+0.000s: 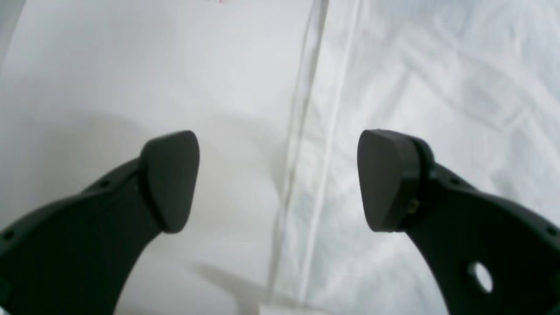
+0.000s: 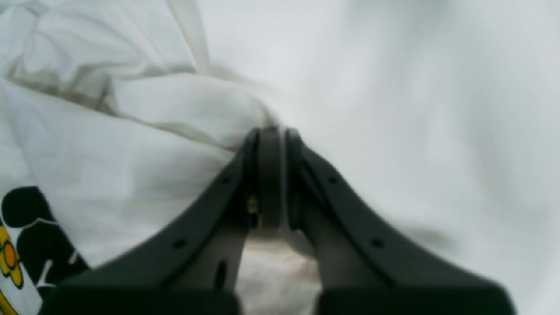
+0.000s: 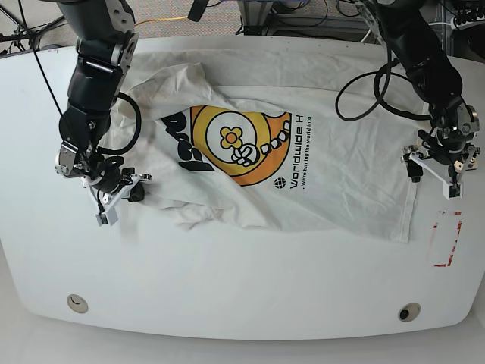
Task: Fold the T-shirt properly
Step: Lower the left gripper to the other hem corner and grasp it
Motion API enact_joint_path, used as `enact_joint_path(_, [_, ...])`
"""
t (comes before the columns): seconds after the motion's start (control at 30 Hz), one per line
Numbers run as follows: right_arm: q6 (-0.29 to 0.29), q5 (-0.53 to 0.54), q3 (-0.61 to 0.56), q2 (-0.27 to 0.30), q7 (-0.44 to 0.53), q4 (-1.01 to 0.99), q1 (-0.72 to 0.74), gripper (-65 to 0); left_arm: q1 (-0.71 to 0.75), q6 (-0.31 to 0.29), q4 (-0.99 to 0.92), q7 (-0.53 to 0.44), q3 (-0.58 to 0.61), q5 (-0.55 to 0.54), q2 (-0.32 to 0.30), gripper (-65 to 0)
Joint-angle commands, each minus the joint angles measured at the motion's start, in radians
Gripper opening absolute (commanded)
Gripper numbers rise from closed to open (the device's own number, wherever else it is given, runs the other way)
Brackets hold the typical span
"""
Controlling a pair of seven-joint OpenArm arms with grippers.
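**Right gripper pinching shirt edge, left gripper spread over hem**

Base view, left to right.

Right gripper (image 3: 125, 193) sits at 9 o'clock on the white rounded table (image 3: 227, 288). Its black jaws are pressed together on a bunched fold of the large white cotton short-sleeved T-shirt (image 3: 341, 159). The right wrist view confirms this: fabric is gathered up against the fingertips (image 2: 270, 140), with a bit of the black, yellow and orange print at that frame's 8 o'clock.

The T-shirt lies across the table's centre and upper half, print up. The side toward 9 o'clock is rumpled and partly folded over on itself, cutting off part of the orange and yellow cartoon robot print (image 3: 239, 144). Black "Worldwide H…" lettering (image 3: 292, 148) runs just to the 3 o'clock side of the print; the rest of the wording is hidden. The half toward 3 o'clock lies mostly flat with light creases.

Left gripper (image 3: 439, 173) is at 3 o'clock, over the shirt's hem edge. Its jaws are spread wide, with nothing between them. In the left wrist view one pad (image 1: 168, 179) is over bare table and the other over fabric, with the hem line running between them. Whether either pad touches the surface I cannot tell.

Red rectangular outline marking (image 3: 445, 239) is on the table at 4 o'clock, just beyond the hem, clear of the shirt.
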Motion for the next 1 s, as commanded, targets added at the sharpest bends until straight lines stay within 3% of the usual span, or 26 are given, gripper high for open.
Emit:
enact_joint_path(0.0, [0.005,0.010,0.000,0.016,0.019,0.018,0.026,-65.0,-0.045,0.004,-0.067,-0.057,-0.003,-0.004,-0.026,-11.8])
enact_joint_path(0.3, [0.005,0.013,-0.002,0.018,0.019,0.020,0.026,-65.0,-0.174,0.000,-0.334,-0.124,-0.003,-0.009,-0.097,-11.8])
enact_joint_path(0.47, [0.005,0.013,0.003,0.016,0.018,0.018,0.026,-65.0,-0.192,0.000,-0.407,-0.174,0.001,-0.079,-0.134,-11.8])
enact_joint_path(0.77, [0.005,0.013,0.005,0.019,0.019,0.018,0.026,-65.0,-0.281,-0.002,-0.575,-0.175,0.006,-0.142,-0.138,-11.8])
enact_joint_path(0.97, [0.005,0.013,0.005,0.019,0.019,0.023,0.026,-65.0,-0.316,-0.002,-0.642,-0.175,0.092,-0.145,-0.131,-11.9])
